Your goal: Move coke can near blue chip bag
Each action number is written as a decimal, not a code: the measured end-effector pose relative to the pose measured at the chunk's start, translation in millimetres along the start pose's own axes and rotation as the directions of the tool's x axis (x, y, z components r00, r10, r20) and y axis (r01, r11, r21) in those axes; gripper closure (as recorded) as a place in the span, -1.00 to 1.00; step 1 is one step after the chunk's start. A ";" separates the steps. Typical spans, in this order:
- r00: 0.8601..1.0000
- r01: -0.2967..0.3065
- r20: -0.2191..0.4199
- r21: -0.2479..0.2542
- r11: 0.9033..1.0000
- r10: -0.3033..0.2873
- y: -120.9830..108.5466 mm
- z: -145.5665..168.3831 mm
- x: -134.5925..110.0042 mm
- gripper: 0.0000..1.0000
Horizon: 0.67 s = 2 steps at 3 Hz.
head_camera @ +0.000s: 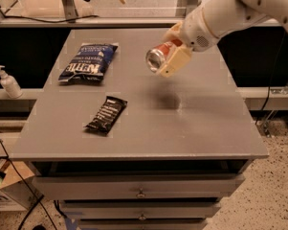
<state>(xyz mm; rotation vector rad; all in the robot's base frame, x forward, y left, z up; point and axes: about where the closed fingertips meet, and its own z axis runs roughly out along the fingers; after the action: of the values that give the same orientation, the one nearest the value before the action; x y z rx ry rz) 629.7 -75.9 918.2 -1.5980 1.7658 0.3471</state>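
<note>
The coke can is red with a silver end facing me, held on its side in the air above the middle of the grey table. My gripper is shut on it, with cream fingers either side, the arm reaching in from the upper right. The blue chip bag, navy with white lettering, lies flat at the table's far left. The can is well to the right of the bag and casts a shadow on the table below.
A narrow black snack wrapper lies left of centre, nearer the front. A white pump bottle stands on a shelf off the table's left edge. Drawers sit under the table front.
</note>
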 end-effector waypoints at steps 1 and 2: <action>0.994 0.039 0.102 0.032 0.999 -0.042 -22.7 33.8 -27.7 1.00; 0.988 0.022 0.151 0.020 1.000 -0.025 -36.4 66.4 -33.1 0.65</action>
<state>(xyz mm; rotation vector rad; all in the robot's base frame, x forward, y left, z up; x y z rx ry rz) 684.9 -16.4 902.7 -1.5365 1.6297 0.4281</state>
